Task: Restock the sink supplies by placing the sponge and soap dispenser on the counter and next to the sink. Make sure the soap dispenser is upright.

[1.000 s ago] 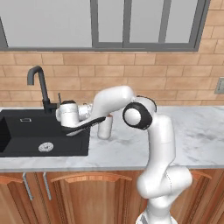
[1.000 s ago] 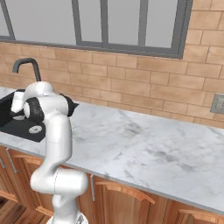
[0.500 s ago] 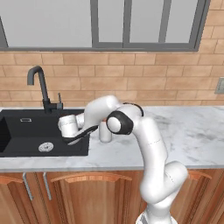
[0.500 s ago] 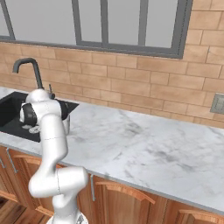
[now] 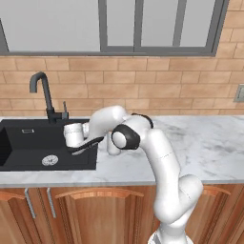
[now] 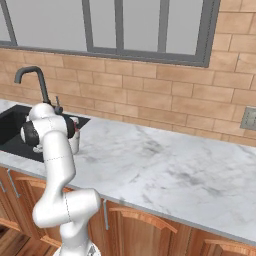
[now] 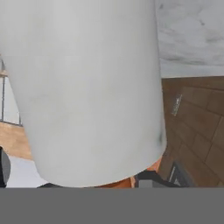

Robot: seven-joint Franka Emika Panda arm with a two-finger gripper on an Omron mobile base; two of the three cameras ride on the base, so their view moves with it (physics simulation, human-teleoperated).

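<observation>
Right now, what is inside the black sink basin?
Inside the sink a round drain shows on the dark floor. The arm's hand covers the right part, so anything lying there cannot be seen.

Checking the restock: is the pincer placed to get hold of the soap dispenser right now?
Probably yes: the soap dispenser sits right before the hand camera, with nothing between it and the pincer.

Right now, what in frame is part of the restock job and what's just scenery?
Job:
- soap dispenser, white bottle close up in the hand view, beside the sink's right edge
- counter
- sink
- gripper, near the bottle; fingers not clear

Scenery:
- faucet
- window
- brick backsplash
- wall outlet
- cabinet fronts
</observation>
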